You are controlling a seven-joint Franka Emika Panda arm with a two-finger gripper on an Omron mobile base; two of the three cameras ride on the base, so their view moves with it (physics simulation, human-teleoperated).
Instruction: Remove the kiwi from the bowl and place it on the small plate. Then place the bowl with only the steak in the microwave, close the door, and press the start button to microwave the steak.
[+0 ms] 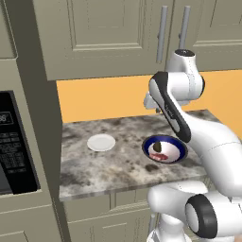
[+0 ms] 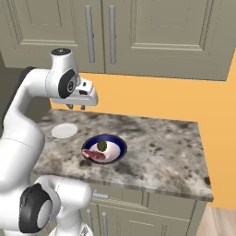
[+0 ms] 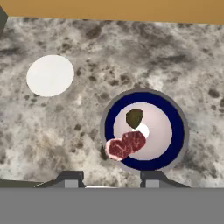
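Bowl [image 3: 145, 130] on granite counter [image 3: 87, 127]; orange wall [image 1: 108, 97].

A rendered home kitchen: beige panelled wall cabinets with grey bar handles [image 2: 90, 33], a speckled grey stone counter [image 2: 161, 152], an orange backsplash wall [image 1: 104, 97], a black built-in microwave keypad [image 1: 10, 142]

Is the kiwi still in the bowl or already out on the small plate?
In the bowl. The kiwi lies on the bowl's white inside beside the steak; the small plate is bare.
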